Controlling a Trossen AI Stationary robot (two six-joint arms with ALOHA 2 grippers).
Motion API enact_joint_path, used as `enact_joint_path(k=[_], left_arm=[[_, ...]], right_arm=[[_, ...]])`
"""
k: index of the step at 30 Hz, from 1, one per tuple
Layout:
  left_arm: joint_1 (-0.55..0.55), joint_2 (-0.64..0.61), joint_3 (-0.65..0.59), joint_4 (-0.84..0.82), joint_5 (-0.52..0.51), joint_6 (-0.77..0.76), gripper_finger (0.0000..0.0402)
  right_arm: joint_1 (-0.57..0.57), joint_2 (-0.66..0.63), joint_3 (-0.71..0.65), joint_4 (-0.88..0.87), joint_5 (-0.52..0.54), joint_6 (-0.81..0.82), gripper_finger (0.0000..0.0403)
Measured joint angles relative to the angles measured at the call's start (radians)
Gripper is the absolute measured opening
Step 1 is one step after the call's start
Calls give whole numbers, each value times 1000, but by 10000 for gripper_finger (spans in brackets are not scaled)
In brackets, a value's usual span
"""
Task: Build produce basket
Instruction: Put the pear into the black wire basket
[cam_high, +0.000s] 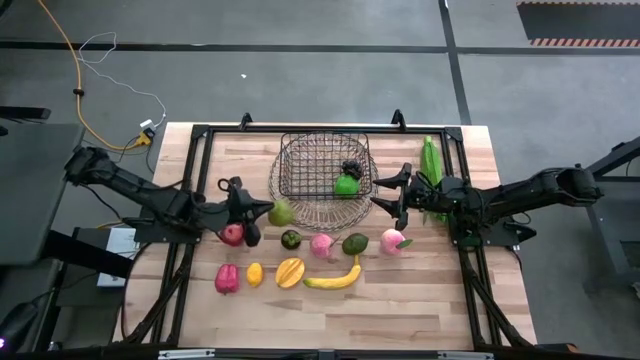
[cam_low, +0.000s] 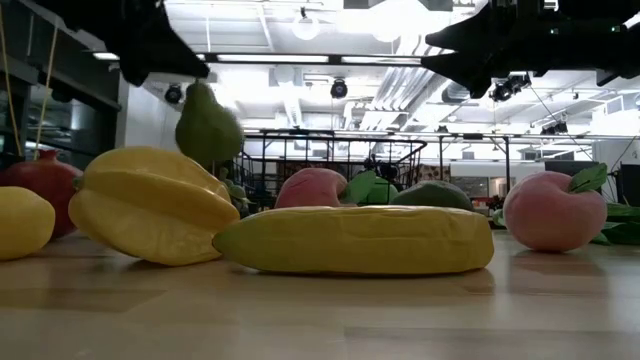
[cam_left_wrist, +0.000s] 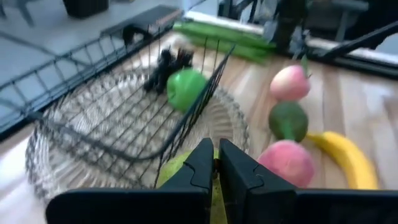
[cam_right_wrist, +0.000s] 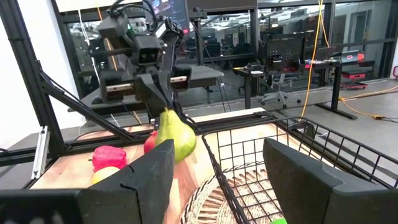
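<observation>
A green pear (cam_right_wrist: 175, 138) hangs in the air just left of the dark wire basket (cam_high: 320, 168), with my left gripper (cam_high: 262, 213) shut on it. A green apple (cam_high: 347, 185) and dark grapes (cam_high: 352, 168) lie inside the basket. At the basket's right side my right gripper (cam_high: 398, 196) stands open and level, with nothing between its fingers. A long green husk (cam_high: 432, 165) lies on the table beside the right arm. The low view shows the pear (cam_low: 208, 128) well above the tabletop. My left gripper pinches the pear's narrow top end (cam_right_wrist: 166, 116) between its two fingertips. The fingers come from the table's left side, slanting a little downward. The pear hangs upright below them, clear of the table, close to the basket's left rim.
In front of the basket lie a red fruit (cam_high: 232, 235), a dark mangosteen (cam_high: 291, 239), two pink peaches (cam_high: 321, 245) (cam_high: 392, 241) and a green avocado (cam_high: 355, 243). Nearer the front edge are a red pepper (cam_high: 227, 278), lemon (cam_high: 255, 273), starfruit (cam_high: 290, 272) and banana (cam_high: 335, 280).
</observation>
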Motion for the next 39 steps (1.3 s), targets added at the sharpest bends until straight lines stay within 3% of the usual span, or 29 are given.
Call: enact_joint_path(k=[8, 21, 27, 33, 39], left_arm=[[-54, 0, 0, 84, 10, 60, 2], [-31, 1, -1, 152, 3, 104, 1], [104, 27, 7, 399, 67, 303, 1], [327, 96, 113, 383, 229, 321, 1], [514, 271, 276, 298, 470, 321, 1]], right_arm=[[0, 0, 0, 0, 0, 0, 236], [0, 0, 0, 1, 0, 0, 236], [0, 0, 0, 1, 0, 0, 236], [0, 0, 0, 1, 0, 0, 236], [0, 0, 0, 0, 0, -11, 236]])
